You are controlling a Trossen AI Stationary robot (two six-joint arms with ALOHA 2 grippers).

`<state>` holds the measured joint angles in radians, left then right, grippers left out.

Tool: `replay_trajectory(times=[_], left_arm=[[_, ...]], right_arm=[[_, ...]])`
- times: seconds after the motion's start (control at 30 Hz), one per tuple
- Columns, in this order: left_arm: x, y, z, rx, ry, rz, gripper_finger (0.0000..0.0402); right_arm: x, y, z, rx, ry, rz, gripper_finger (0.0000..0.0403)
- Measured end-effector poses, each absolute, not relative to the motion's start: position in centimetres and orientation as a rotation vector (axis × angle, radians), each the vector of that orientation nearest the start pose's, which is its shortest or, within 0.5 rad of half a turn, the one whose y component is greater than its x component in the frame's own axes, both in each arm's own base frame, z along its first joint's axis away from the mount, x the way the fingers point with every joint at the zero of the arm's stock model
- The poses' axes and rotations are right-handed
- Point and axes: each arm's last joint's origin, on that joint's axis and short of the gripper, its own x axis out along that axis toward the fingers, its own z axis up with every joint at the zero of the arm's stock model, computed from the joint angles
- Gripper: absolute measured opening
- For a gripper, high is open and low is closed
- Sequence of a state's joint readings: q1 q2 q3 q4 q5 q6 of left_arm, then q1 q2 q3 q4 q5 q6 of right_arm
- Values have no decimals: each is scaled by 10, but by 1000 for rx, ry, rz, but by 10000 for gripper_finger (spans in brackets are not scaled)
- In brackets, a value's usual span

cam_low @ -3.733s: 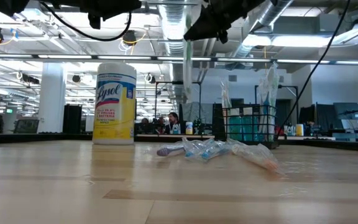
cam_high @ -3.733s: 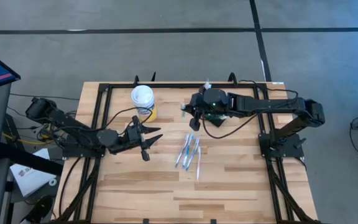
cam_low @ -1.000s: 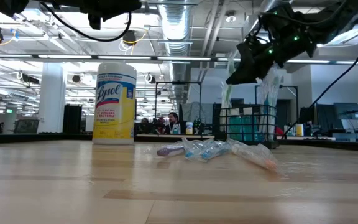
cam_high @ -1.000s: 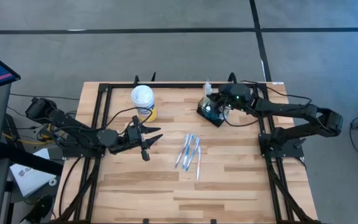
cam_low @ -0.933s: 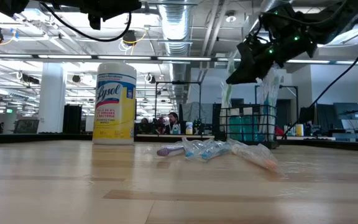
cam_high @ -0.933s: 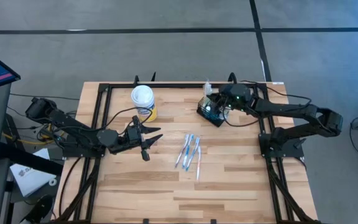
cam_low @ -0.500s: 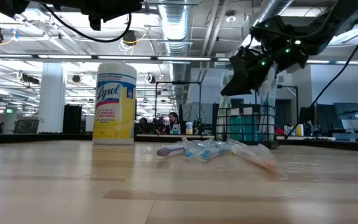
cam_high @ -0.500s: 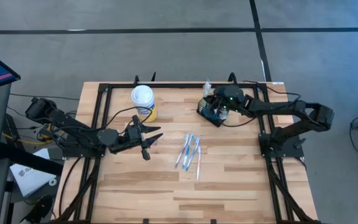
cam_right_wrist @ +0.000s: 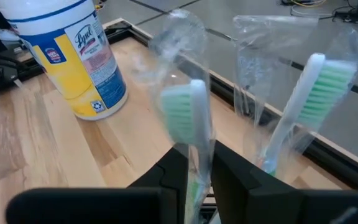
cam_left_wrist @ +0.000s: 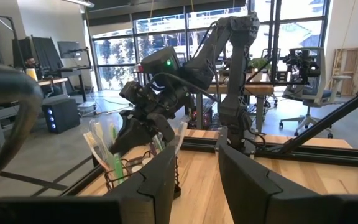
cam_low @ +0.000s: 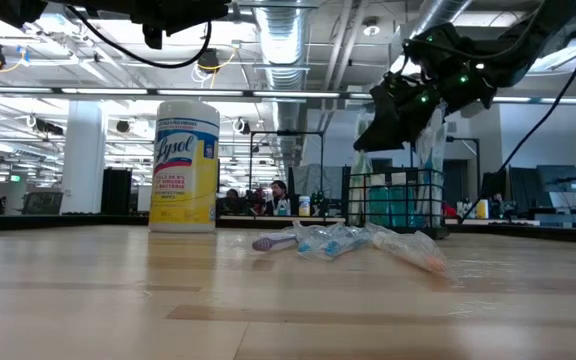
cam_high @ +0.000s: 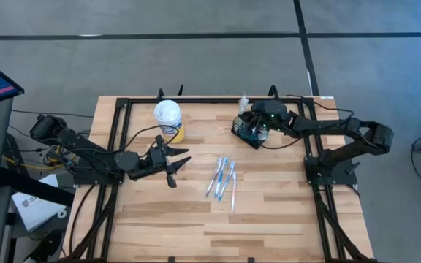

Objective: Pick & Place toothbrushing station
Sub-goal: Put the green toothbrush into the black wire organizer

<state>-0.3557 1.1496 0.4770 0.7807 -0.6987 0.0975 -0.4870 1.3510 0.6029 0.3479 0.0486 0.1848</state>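
item: toothbrushing station (cam_high: 248, 131), far right of table. right gripper (cam_right_wrist: 194, 163) above it, fingers loosely flanking a wrapped toothbrush (cam_right_wrist: 190, 112). left gripper (cam_high: 175, 162) parted, idle. risk: wrapper snags, brush lifts out.

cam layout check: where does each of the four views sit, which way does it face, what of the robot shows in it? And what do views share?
High: overhead, looking straight down; both arms, table, loose toothbrushes.
Low: at tabletop level, facing the room; right gripper above the caddy.
Left wrist: behind the left gripper, facing the right arm at the caddy.
Right wrist: behind the right gripper, a wrapped toothbrush between its fingers.
Shared: the yellow canister, in low and right wrist.
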Motion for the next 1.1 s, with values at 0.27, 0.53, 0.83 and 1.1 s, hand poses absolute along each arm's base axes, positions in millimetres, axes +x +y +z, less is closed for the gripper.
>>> replay_trajectory(times=[0.27, 0.53, 0.83, 1.1], left_arm=[[223, -63, 248, 43, -77, 347, 117], [223, -63, 248, 43, -76, 347, 117], [223, -63, 248, 45, -74, 347, 117], [223, -63, 248, 45, -74, 347, 117]], right_arm=[[240, -128, 201, 273, 348, -528, 69], [246, -130, 214, 250, 316, -505, 133], [255, -134, 237, 236, 406, -503, 163], [257, -135, 267, 253, 517, -501, 162]])
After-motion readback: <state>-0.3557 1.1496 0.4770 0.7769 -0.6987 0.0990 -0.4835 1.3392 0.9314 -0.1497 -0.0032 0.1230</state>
